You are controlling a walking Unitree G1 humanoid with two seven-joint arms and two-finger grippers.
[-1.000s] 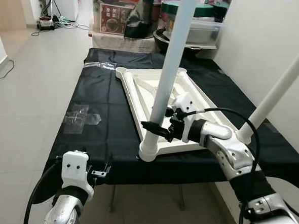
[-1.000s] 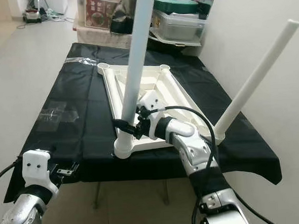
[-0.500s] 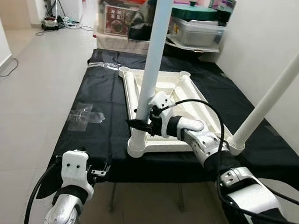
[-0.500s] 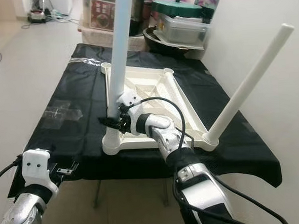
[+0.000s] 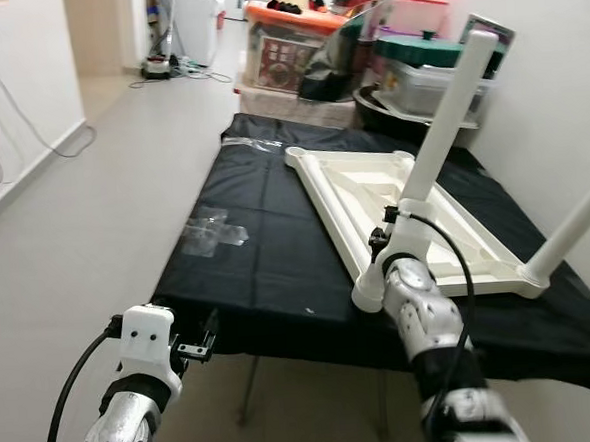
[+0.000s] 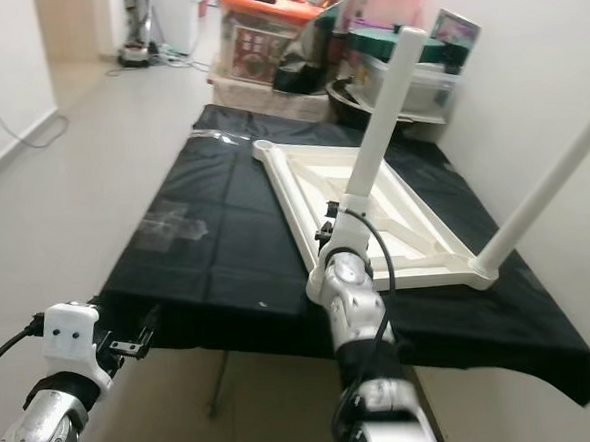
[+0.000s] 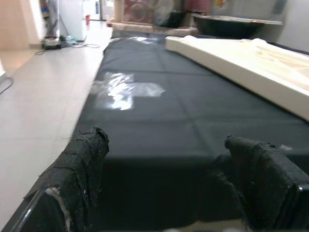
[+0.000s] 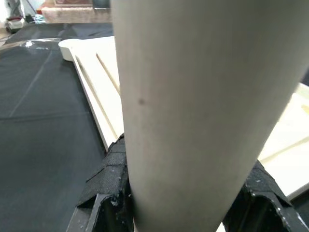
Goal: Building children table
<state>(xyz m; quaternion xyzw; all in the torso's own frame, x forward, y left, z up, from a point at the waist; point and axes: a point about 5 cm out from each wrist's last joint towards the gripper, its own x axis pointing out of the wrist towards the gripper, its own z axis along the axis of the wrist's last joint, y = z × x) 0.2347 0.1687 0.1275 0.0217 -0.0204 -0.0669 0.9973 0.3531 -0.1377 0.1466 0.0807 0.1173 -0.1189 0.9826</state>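
A white children's table top (image 5: 340, 213) lies upside down on a black-draped table (image 5: 256, 233). A white leg (image 5: 439, 122) rises from its near left corner socket and leans to the right. My right gripper (image 5: 386, 237) is shut on the base of that leg; in the right wrist view the leg (image 8: 193, 96) sits between the padded fingers (image 8: 108, 181). A second white leg (image 5: 576, 224) stands in the near right corner. My left gripper (image 7: 169, 188) hangs open, holding nothing, just before the table's near left edge.
Storage boxes and bins (image 5: 300, 55) crowd the far end of the table. A clear plastic scrap (image 5: 215, 231) lies on the cloth's left side. A white wall runs close on the right. Bare tiled floor (image 5: 74, 214) stretches to the left.
The whole view has swung, so the table now sits further right. The right gripper has stayed clamped on the leg, which leans right again. The left gripper has kept its place.
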